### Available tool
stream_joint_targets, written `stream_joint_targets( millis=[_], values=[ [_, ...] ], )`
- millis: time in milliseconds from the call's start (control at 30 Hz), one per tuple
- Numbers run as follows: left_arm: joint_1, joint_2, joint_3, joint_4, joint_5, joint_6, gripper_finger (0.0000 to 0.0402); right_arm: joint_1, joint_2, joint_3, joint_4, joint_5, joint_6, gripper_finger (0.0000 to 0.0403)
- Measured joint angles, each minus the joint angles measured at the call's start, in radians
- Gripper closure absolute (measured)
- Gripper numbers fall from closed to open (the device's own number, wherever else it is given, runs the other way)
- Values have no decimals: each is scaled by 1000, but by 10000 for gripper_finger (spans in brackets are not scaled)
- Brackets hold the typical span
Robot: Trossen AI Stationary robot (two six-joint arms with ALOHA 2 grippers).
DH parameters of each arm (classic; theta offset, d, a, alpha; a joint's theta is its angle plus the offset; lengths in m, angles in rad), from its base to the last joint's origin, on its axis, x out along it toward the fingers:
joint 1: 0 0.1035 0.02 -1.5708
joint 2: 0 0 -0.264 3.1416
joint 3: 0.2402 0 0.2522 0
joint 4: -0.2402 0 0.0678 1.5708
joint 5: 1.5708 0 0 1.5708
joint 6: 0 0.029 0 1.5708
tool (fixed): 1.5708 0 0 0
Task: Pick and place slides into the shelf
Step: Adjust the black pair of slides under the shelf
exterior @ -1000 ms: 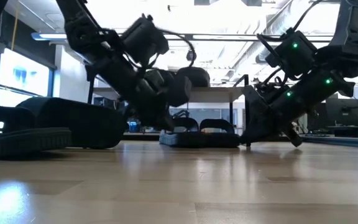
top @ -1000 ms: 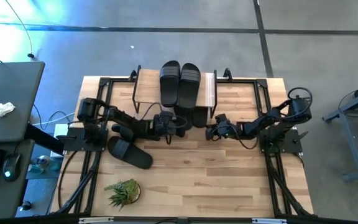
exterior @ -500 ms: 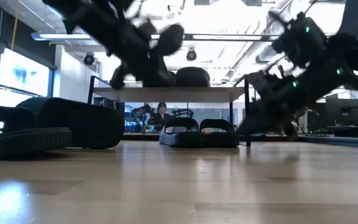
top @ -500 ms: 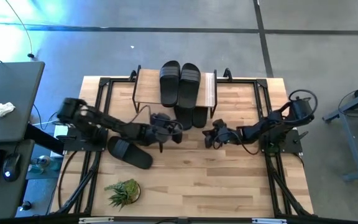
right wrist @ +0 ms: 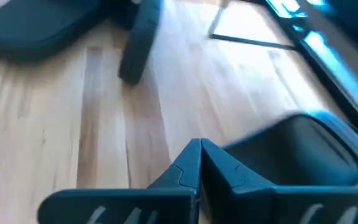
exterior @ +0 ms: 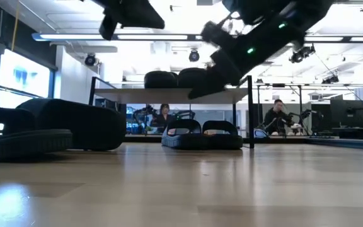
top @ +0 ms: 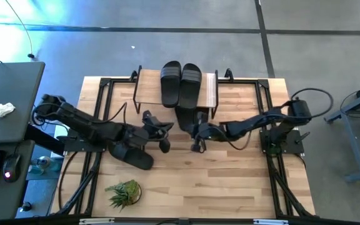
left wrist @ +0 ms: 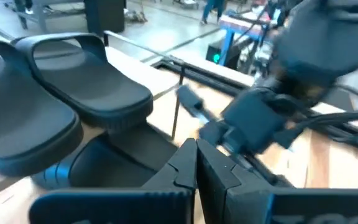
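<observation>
Two slides (top: pixel 180 82) sit on top of the shelf (top: pixel 144 87), another pair is tucked under it, and two more slides (top: pixel 130 152) lie loose on the bench (top: pixel 230 181) out in front of the shelf. They look light, rubbery and grippy, so the wide strap is probably the best hold. Left tool (top: pixel 155 132) hangs near the loose pair, pinched closed and empty, while right tool (top: pixel 195 134) hovers just in front of the shelf, also clenched on nothing.

Count of things on the worktop (top: pixel 230 181)

Six black slides (top: pixel 170 83) showed: two atop the shelf (top: pixel 144 87), two on the worktop under it, two loose at the left. One shelf, one small potted plant (top: pixel 123 192), two arms, two people behind.
</observation>
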Motion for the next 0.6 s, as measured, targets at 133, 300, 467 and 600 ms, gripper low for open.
stream_joint_targets(
  millis=[133,300,467,600],
  values=[
    [-27,-8,1,-11,0,-6,402,-17,91,48,-75,-103,-93,403],
    [-47,-7,1,-21,3,-19,402,6,190,64,-102,-84,-192,403],
    [-50,-6,1,-36,5,-37,402,1,272,153,-110,-8,-161,403],
    [-49,-6,1,-45,2,-37,401,-11,323,250,-128,38,-116,403]
  ],
)
